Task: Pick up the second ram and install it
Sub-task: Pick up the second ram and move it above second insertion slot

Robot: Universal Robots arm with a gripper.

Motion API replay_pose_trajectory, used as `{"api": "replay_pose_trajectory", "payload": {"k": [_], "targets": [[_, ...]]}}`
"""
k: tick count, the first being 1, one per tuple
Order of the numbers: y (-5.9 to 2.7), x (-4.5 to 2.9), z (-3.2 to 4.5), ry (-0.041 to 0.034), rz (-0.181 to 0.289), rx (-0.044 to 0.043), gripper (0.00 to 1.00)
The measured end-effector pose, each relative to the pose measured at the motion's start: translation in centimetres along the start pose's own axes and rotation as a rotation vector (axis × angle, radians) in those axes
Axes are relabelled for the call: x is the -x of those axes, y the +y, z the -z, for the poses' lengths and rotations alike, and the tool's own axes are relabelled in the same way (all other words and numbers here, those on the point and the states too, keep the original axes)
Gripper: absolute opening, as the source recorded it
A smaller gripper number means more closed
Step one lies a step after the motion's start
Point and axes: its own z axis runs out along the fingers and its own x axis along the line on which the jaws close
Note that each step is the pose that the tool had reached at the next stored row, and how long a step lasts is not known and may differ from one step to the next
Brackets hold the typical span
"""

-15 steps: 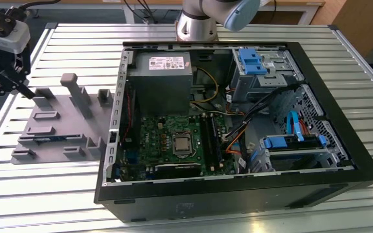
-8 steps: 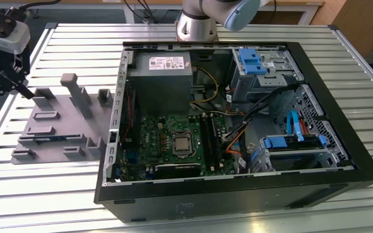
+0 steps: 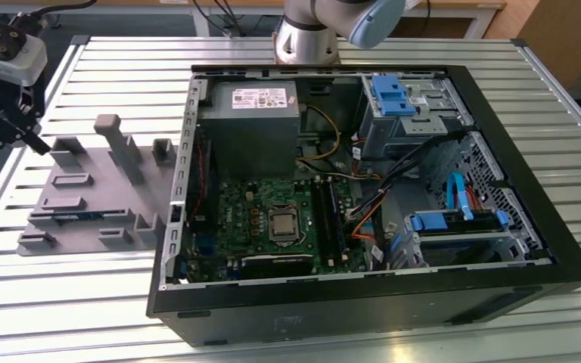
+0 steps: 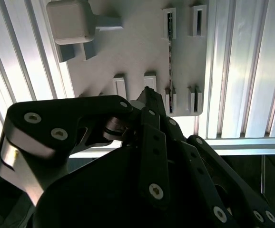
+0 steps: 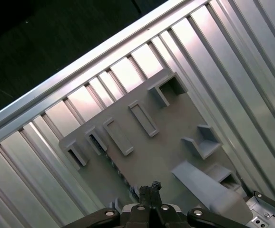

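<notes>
A robot arm's black pincer [image 4: 148, 95] hangs over a grey holder [image 4: 128, 52], its tips drawn together and clamped on nothing. Just beside those tips the ram [image 4: 170, 61] stands on edge in the holder. It reads as a thin dark strip, caught at each end by a raised slot and not yet touched. To lift it cleanly, the tips would likely need to part and straddle the strip near mid-length, with their flat faces square to the board. A straight pull would then let both ends leave their slots together, since so slim a board would probably flex or bind if tilted. The pincer itself is a jointed, bolted linkage with a dull dark finish. The holder is matt, smooth plastic set with shallow rectangular pockets, and a blocky, round-cornered post [image 4: 71, 21] rises a little farther from the tips. Beneath it lies the desk [image 4: 242, 71], made of bright ribbed metal slats with dark grooves between. Well apart from the pincer, in the exterior view, an open black case [image 3: 351, 299] lies on its side, showing a green motherboard [image 3: 260, 219] and its long dark memory slots [image 3: 329, 215].
</notes>
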Motion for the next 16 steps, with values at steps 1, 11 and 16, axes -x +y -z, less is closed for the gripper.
{"api": "replay_pose_trajectory", "payload": {"k": [1, 11, 16], "targets": [[0.0, 0.0, 0.0, 0.0017, 0.0, 0.0023, 0.11], [0.0, 0.0, 0.01, 0.0171, 0.028, 0.0214, 0.11], [-0.01, 0.0, 0.01, 0.0233, 0.047, 0.0252, 0.11]]}}
